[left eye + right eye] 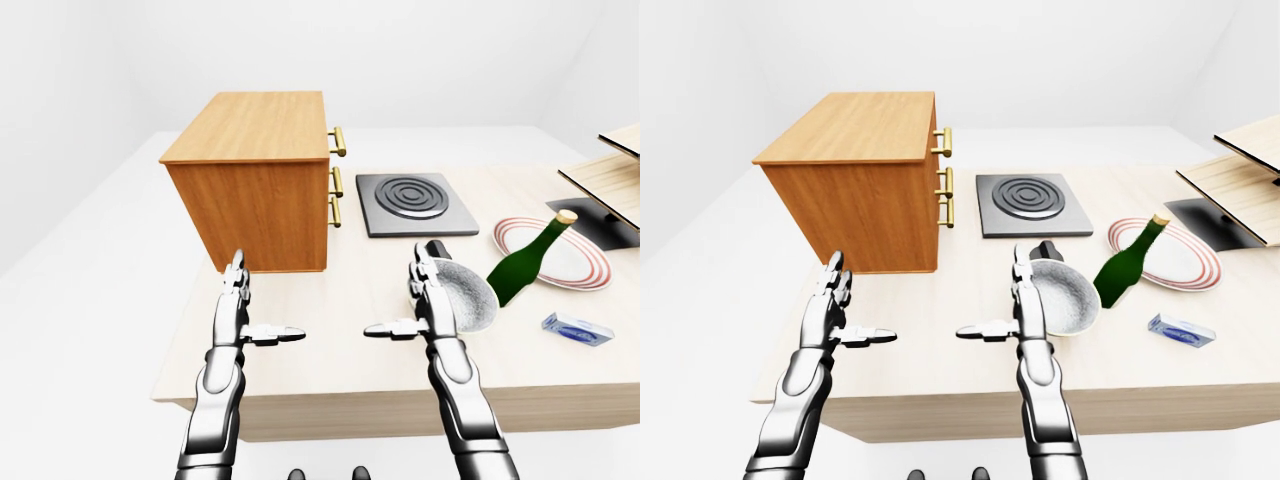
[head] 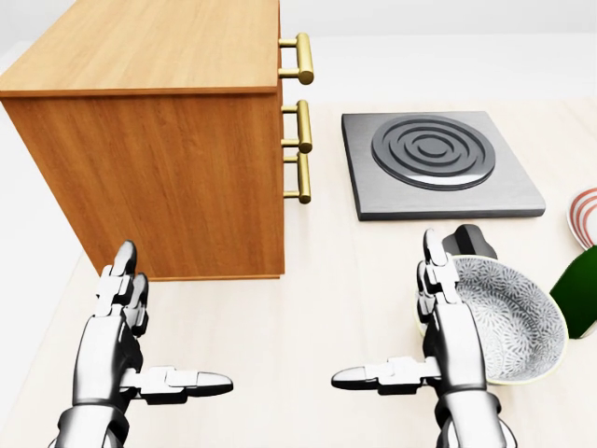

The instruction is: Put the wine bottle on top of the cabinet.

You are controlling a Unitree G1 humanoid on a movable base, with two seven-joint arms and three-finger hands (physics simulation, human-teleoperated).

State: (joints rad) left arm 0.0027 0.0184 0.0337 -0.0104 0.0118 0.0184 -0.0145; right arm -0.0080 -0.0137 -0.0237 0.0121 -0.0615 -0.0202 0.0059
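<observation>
The green wine bottle (image 1: 522, 266) with a cork stands on the table at the right, between the patterned bowl (image 2: 511, 313) and the striped plate (image 1: 578, 262). In the head view only its edge (image 2: 582, 301) shows at the right border. The wooden cabinet (image 2: 159, 140) with brass handles fills the upper left; its flat top is bare. My left hand (image 2: 174, 317) and right hand (image 2: 385, 311) hover open over the table's near edge, holding nothing. The right hand is just left of the bowl, well short of the bottle.
A square hotplate (image 2: 438, 161) lies right of the cabinet, and a black knob (image 2: 469, 241) sits above the bowl. A small blue packet (image 1: 578, 328) rests near the table's right edge. Wooden shelving (image 1: 612, 172) stands at the far right.
</observation>
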